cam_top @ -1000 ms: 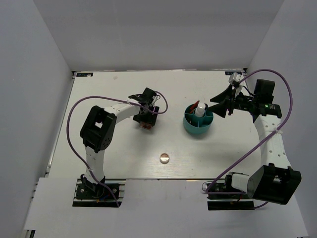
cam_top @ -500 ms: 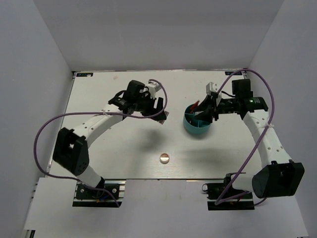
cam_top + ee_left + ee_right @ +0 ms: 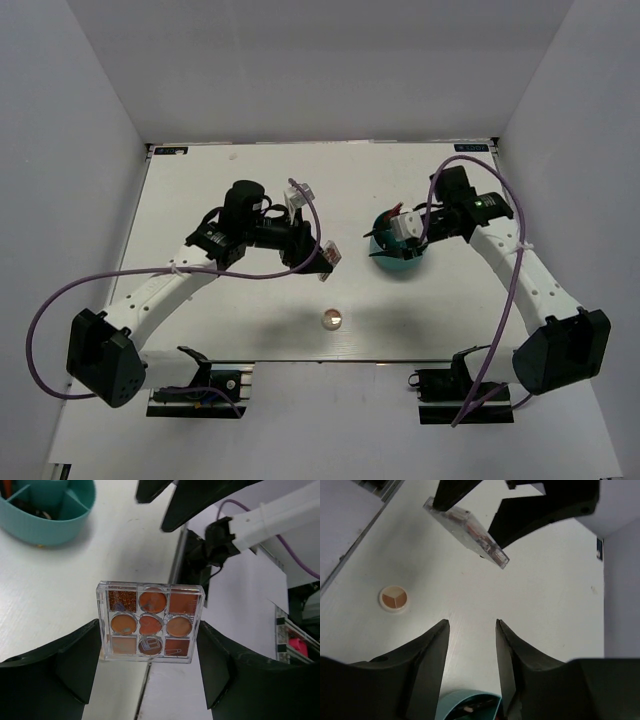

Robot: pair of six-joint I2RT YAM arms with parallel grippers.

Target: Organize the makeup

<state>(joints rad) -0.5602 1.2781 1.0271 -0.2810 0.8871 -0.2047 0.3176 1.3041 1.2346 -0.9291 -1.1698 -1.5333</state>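
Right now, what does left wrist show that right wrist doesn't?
Only left wrist: the face of the square clear-cased palette, orange pans around a heart-shaped centre. Only right wrist: the small round tan compact lying on the white table. Both: the palette held by the left gripper, edge-on in right wrist, and the teal round divided container.

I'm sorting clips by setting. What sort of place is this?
Likely a lab test cell, not a home: plain white walls enclose a white table, with the left arm and right arm bolted at its near edge.
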